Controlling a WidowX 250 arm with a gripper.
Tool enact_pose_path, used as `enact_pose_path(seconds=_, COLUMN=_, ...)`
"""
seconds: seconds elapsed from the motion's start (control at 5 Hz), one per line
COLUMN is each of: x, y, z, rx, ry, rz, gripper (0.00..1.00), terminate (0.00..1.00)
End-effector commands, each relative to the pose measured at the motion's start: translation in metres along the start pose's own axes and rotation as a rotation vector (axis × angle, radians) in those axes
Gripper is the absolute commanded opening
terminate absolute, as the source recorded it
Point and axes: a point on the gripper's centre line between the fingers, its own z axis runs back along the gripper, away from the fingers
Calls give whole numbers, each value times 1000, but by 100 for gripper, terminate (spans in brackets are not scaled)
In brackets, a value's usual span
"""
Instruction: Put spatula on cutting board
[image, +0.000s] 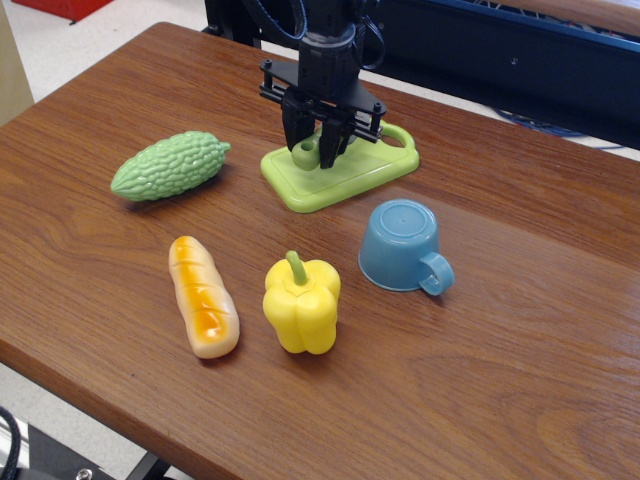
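Note:
The lime-green cutting board (345, 178) lies at the back middle of the wooden table, its loop handle (400, 135) at the far right corner. My gripper (314, 158) stands upright right over the board's left half, fingertips at or just above its surface. It is shut on the spatula; only the round lime-green handle end (304, 154) with its hole shows between the fingers. The grey blade is hidden behind the gripper.
A bumpy green gourd (170, 165) lies left of the board. A bread loaf (203, 295) and a yellow bell pepper (302, 305) sit nearer the front. A blue cup (402, 245) stands just in front of the board's right end. A dark blue frame (480, 50) runs behind the table.

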Motion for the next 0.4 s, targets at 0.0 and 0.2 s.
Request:
enact_pose_path(seconds=0.0, x=0, y=-9, z=10, rx=-27, ry=-51, rz=103, gripper=100, terminate=0)
enact_pose_path(seconds=0.2, x=3, y=-7, z=17, rx=-29, ry=-48, rz=129, gripper=100, terminate=100)
